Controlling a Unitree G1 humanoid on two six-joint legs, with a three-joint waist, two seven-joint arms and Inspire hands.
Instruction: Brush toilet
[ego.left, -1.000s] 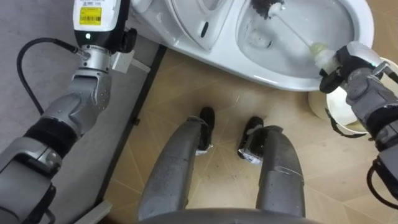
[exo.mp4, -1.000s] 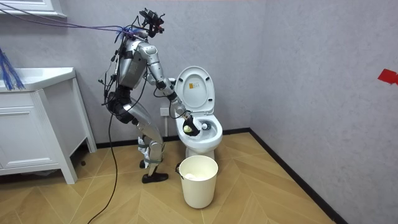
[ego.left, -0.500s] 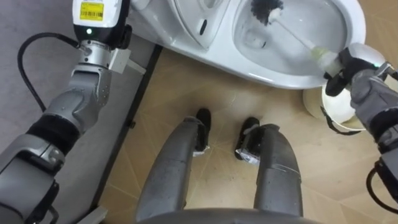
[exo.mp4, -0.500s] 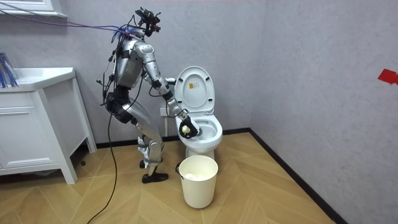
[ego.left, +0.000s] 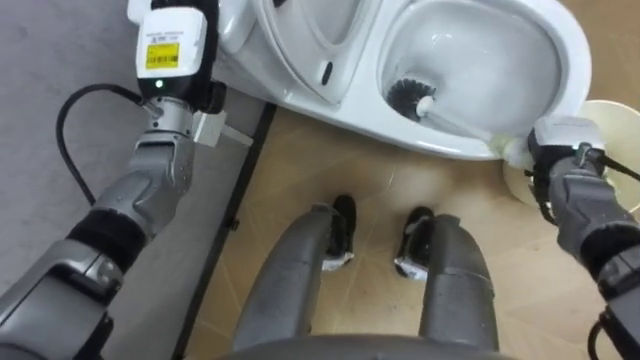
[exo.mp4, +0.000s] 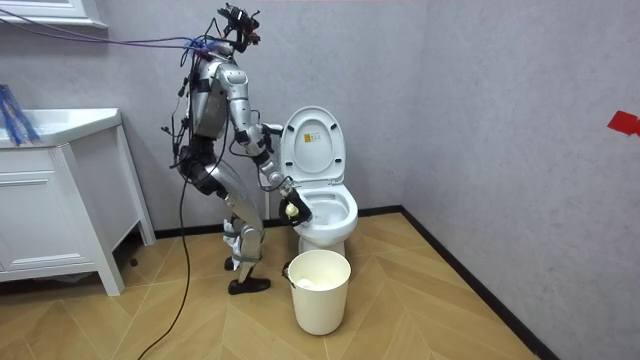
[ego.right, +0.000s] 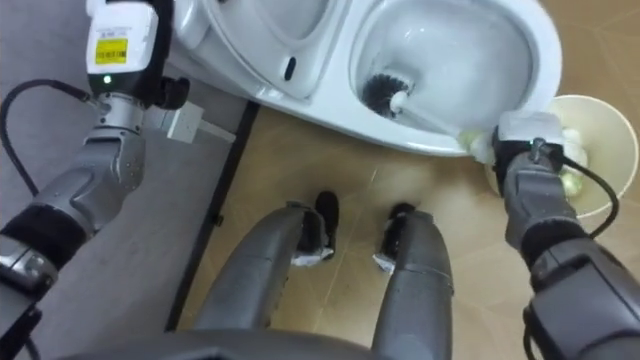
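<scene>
The left hand (ego.left: 170, 62) is up beside the toilet's upturned lid (ego.left: 300, 45); its fingers are hidden, so I cannot tell their state. Left of the right hand, the toilet brush (ego.left: 408, 97) sets its dark bristle head low in the white bowl (ego.left: 565, 60). Its white shaft slants back to the right hand (ego.left: 560, 160), which is clamped on the pale grip. A cream bucket (ego.left: 612, 115) stands just beyond that hand.

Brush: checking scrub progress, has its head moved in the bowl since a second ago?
Yes. The brush's head has slid from the bowl's far side to its near wall.
</scene>
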